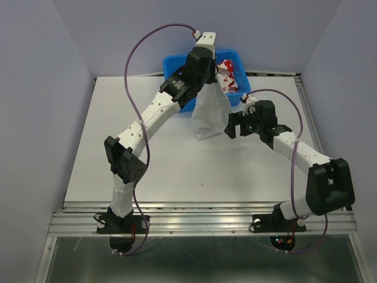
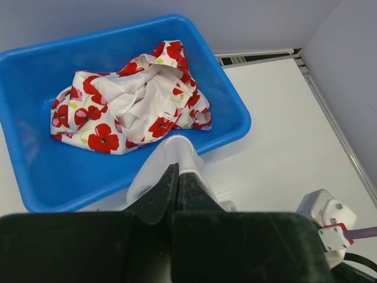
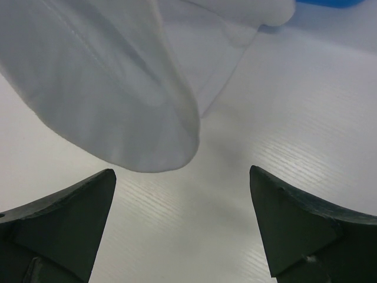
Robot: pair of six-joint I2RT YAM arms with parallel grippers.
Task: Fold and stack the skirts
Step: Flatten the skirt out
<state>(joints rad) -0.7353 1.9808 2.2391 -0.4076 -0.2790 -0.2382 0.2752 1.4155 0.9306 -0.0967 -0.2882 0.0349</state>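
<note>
The white table (image 1: 118, 147) took up most of the top view. Pale walls closed it in on the left, right and far sides, and a metal rail (image 1: 200, 215) ran along the near edge where both arm bases were bolted. The left half and the near middle of the surface lay bare, the widest free room on the table.

The blue tub (image 2: 29, 76) stood at the far edge, near the middle and close to the back wall. Its near right corner was rounded, with bare table beside it out to the right-hand edge strip.

The white skirt (image 1: 207, 115) hung from above the tub's near rim down over the table in front of it, narrow at the top and wider toward its lower hem. I could not tell whether that hem touched the surface. The red-flowered skirt (image 2: 123, 103) lay crumpled inside the tub, touching its right wall, with blue floor showing at the left.

The left gripper (image 2: 178, 177) was pinched tight on the top of the white skirt, jaws together with cloth between them. The right gripper (image 3: 181, 172) sat low, just right of the hanging cloth, its fingers (image 3: 65, 218) spread wide with nothing between them, and the skirt's rounded lower edge just ahead.
</note>
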